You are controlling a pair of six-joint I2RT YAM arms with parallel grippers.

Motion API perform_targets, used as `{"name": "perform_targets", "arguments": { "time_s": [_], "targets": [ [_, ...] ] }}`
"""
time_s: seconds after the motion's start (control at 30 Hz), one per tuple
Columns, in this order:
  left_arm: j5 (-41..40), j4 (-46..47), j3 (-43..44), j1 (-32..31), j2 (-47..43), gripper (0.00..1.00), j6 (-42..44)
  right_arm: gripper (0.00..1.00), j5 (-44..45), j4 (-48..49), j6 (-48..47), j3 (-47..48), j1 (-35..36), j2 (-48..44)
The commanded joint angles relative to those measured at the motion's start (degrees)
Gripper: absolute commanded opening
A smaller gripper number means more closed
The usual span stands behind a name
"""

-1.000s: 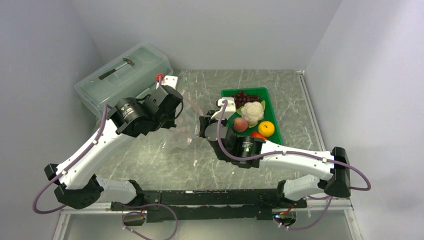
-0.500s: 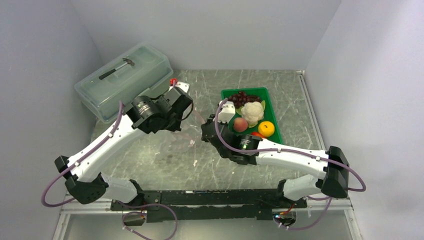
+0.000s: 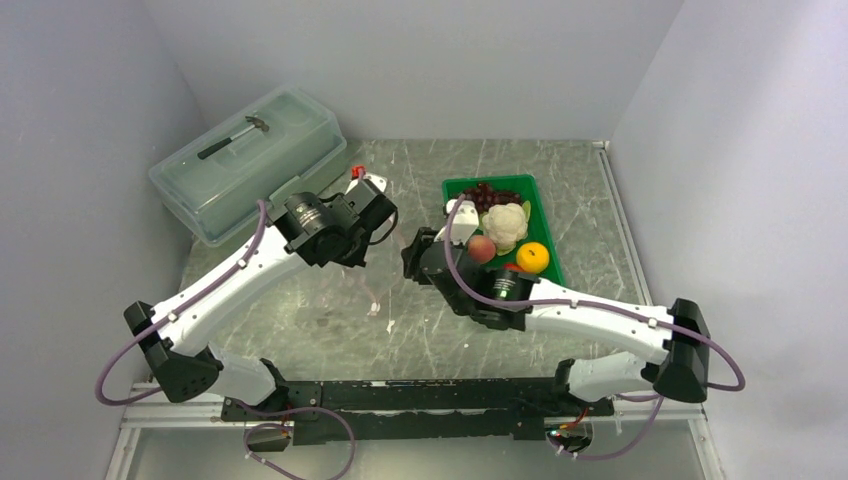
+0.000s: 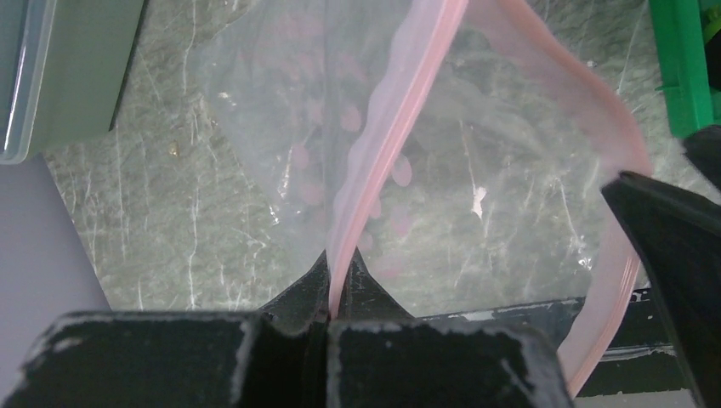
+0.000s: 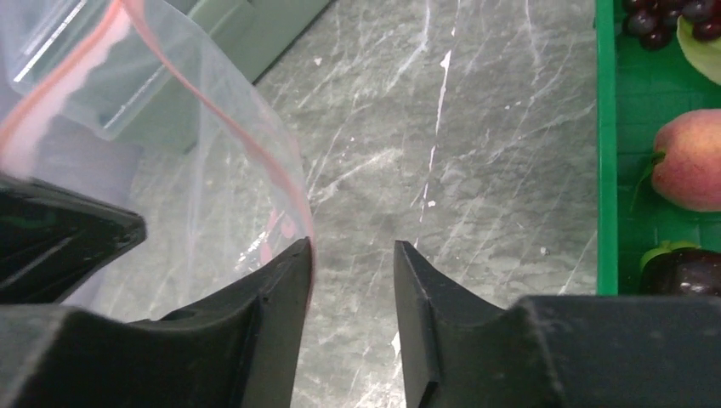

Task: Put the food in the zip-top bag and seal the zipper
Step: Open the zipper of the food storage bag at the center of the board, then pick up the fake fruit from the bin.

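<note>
My left gripper [image 4: 338, 263] is shut on the pink zipper [image 4: 391, 127] of the clear zip-top bag [image 4: 281, 110] and holds it off the table; from above the gripper [image 3: 378, 240] is at mid-table over the bag [image 3: 355, 290]. The mouth gapes open. My right gripper [image 5: 353, 255] is open, its left finger against the bag's [image 5: 212, 144] other pink edge, nothing between the jaws. In the green tray [image 3: 540, 210] lie grapes [image 3: 490, 195], cauliflower [image 3: 507, 222], peach [image 3: 481, 248], orange [image 3: 532, 257] and pepper [image 3: 515, 268]. A small eggplant shows beside the peach [image 5: 690, 160].
A large translucent lidded box [image 3: 245, 160] with a hammer-like tool on its lid stands at the back left. The tray [image 5: 605, 153] lies just right of my right gripper [image 3: 410, 258]. Grey walls close in on the left, back and right.
My left arm has come down a little with the bag, keeping its mouth close to the right gripper. The right gripper has turned slightly toward the bag. The food has not moved.
</note>
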Motion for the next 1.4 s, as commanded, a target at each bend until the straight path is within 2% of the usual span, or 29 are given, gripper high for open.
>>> {"name": "perform_targets", "arguments": {
  "time_s": [0.0,0.37,0.7,0.8,1.2,1.37],
  "targets": [
    [-1.3,1.2,-0.2,0.2,0.5,0.00,0.7,0.47,-0.4,0.1,-2.6,-0.2,-0.3,-5.1],
    [-0.6,3.1,-2.0,0.2,0.0,0.00,1.1,0.56,0.4,-11.2,-8.4,1.2,-3.6,-12.0],
    [-0.8,3.4,-2.3,0.1,0.0,0.00,1.3,0.73,-2.7,-17.3,-11.5,-2.4,-14.0,-16.9],
    [-0.3,3.7,-2.4,0.2,-0.4,0.00,1.5,0.78,-4.5,-18.1,-13.1,-2.1,-17.4,-15.6],
    [0.3,4.6,-2.6,0.1,-2.1,0.00,2.4,0.82,-16.3,-17.0,-14.9,1.6,-33.2,-3.4],
    [0.8,4.6,-2.7,0.1,-2.6,0.00,2.6,0.84,-21.0,-13.4,-12.4,4.6,-37.6,2.3]
  ]
}}
